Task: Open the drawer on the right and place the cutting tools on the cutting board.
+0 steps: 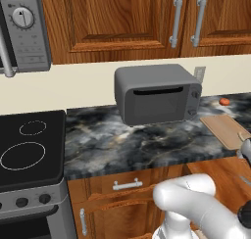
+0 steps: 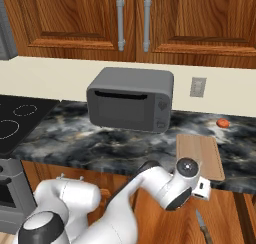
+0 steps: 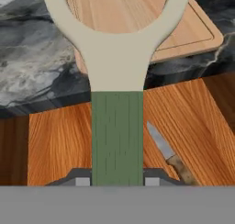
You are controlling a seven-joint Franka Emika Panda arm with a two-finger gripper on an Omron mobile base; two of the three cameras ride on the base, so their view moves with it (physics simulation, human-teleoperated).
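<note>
stove [image 1: 29, 150]: flat black glass with ring marks, far left.
toaster oven [image 2: 131, 99]: boxy matt grey.
drawer [image 3: 59, 145]: open, smooth orange wood inside; a slim steel knife [image 3: 167, 153] is left lying there.
gripper [image 3: 117, 179]: narrowed onto the green-handled peeler [image 3: 117, 103], pale y-shaped head.
cutting board [image 3: 137, 16]: light tan, rounded corners, just ahead; the peeler is best carried level over it, then lowered flat.

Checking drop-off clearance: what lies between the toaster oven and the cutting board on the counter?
Nothing: in the right base view, only bare dark marbled counter separates the toaster oven from the cutting board.
</note>
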